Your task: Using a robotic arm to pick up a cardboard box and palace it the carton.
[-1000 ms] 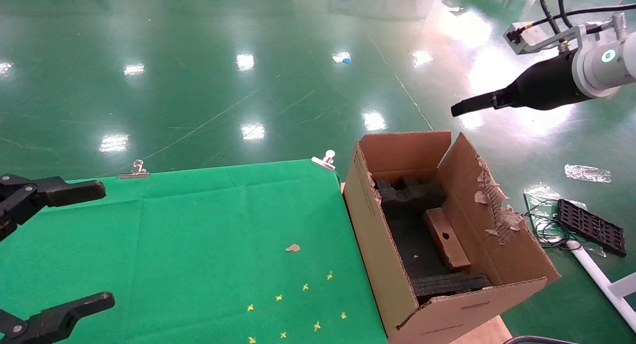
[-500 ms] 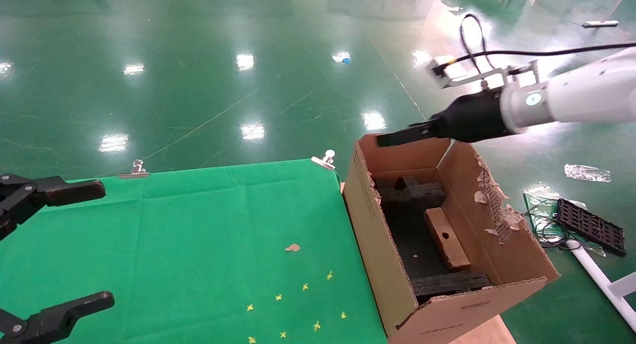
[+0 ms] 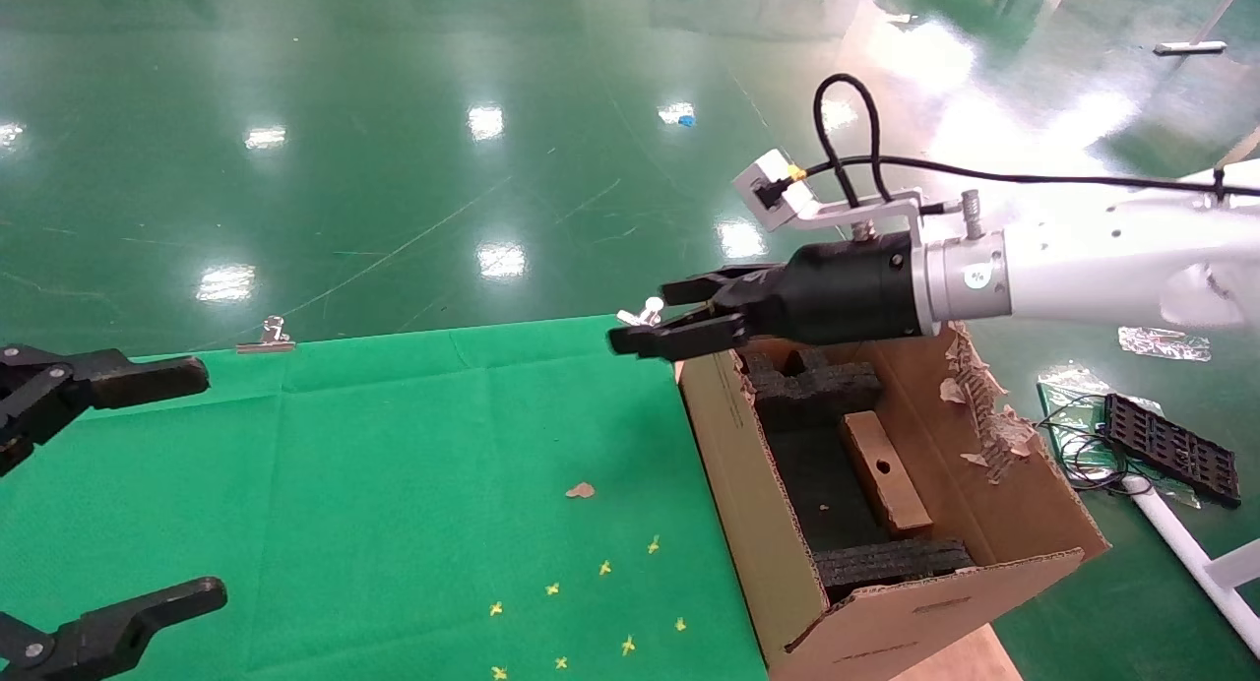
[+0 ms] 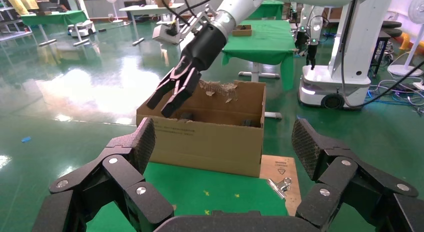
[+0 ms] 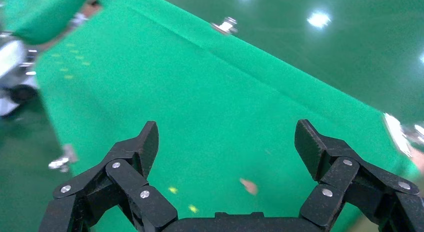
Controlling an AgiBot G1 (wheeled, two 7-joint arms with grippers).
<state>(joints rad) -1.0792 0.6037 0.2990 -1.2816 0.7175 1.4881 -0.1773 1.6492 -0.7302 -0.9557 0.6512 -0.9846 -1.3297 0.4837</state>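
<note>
— How far along are you?

— As far as I can judge, the placing is done: the box (image 3: 884, 470) already lies inside the carton (image 3: 748, 504), on the black foam (image 3: 813, 394), toward its right wall.

— And your hands?

— My right gripper (image 3: 679, 319) hangs empty above the carton's far-left corner, over the table (image 3: 394, 484) edge, fingers spread wide. My left gripper (image 3: 108, 484) sits parked at the near left, also wide open.

— How does the box lie?

— Long axis far to near, slightly rightward; its holed face seems to point up.
</note>
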